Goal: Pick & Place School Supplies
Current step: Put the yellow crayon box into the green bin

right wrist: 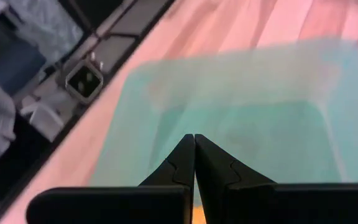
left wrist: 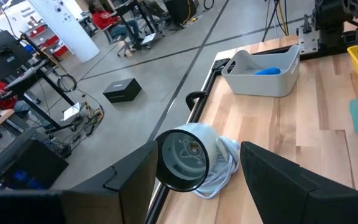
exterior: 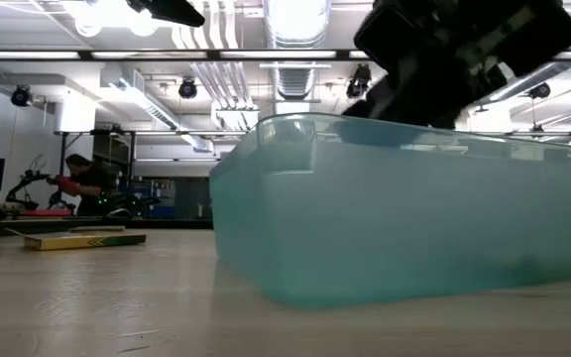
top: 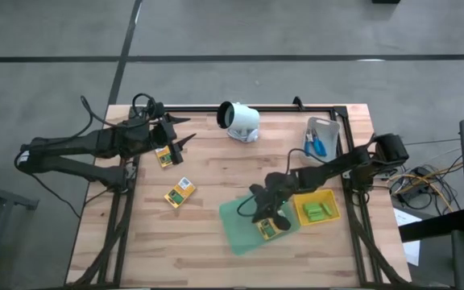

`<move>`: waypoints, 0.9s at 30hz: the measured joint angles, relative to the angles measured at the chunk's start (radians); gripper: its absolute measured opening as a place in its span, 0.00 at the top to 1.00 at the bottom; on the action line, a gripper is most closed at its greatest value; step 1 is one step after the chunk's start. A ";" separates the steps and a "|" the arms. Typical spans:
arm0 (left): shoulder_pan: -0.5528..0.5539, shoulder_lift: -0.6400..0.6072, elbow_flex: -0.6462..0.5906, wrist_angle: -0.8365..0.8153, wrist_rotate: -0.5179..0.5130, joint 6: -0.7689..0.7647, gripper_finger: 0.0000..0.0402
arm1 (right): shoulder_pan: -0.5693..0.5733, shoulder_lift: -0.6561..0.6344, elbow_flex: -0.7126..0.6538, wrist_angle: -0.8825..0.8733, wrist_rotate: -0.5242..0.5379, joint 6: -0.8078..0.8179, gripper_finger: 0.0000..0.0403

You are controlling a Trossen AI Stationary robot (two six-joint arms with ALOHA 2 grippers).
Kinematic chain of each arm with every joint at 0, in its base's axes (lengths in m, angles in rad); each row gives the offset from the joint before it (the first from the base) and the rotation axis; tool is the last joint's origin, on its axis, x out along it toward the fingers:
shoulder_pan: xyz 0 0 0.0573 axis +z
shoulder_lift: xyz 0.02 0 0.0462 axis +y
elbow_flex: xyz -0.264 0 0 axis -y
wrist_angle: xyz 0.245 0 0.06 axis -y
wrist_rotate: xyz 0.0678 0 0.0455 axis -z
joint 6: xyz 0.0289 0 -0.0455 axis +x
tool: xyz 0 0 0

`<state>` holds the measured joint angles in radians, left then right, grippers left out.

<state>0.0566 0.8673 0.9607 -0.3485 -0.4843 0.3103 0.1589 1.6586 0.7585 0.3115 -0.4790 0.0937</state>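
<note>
So the big wooden bench (top: 216, 234) takes up most of the high view, with both arms reaching in from the sides. The flat green tray (top: 244, 229) sits toward the right, touching the yellow tray (top: 300, 201), which already has light-green blocks (top: 319, 212) in it. At the back there's a white tub (top: 331, 129) with the blue-handled scissors (top: 316, 145) inside, and a white lamp-looking thing (top: 239, 121) lying on its side.

The right gripper (top: 274, 219) is down over the green tray with its fingers (right wrist: 194, 165) pressed together and nothing between them. One printed packet (top: 268, 231) lies on the tray right by it, so my guess is this packet has just been placed.

The left gripper (top: 177, 138) hovers near the back-left of the bench with fingers (left wrist: 278, 177) apart and empty. Another packet (top: 164, 155) lies just beside it, and a third packet (top: 180, 192) is further out toward the middle.

Next move, I'd say: the left stays where it is, while the right lifts clear so the tray is free.

As for labels, the packets have yellow-and-green print but I can't read any of it.
</note>
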 joint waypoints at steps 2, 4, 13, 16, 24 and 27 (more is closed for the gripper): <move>0.000 0.000 0.000 0.000 0.000 0.000 0.41 | 0.000 -0.017 0.007 0.026 0.016 0.030 0.98; 0.000 0.000 0.000 0.000 0.000 0.000 0.41 | 0.000 -0.046 0.010 0.031 0.041 0.034 0.98; 0.000 0.000 0.000 -0.002 0.000 0.000 0.41 | -0.002 -0.236 0.021 0.043 0.349 -0.002 0.98; 0.000 0.000 0.000 -0.004 0.000 0.000 0.41 | -0.003 -0.303 0.023 0.046 0.455 -0.025 0.98; 0.000 0.000 0.000 -0.006 0.000 0.000 0.41 | -0.006 -0.440 0.023 0.035 0.568 -0.153 0.98; 0.000 0.000 0.000 -0.006 0.000 0.000 0.41 | -0.006 -0.475 0.023 0.021 0.638 -0.152 0.98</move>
<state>0.0566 0.8673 0.9607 -0.3546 -0.4842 0.3103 0.1524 1.1832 0.7815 0.3325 0.1591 -0.0578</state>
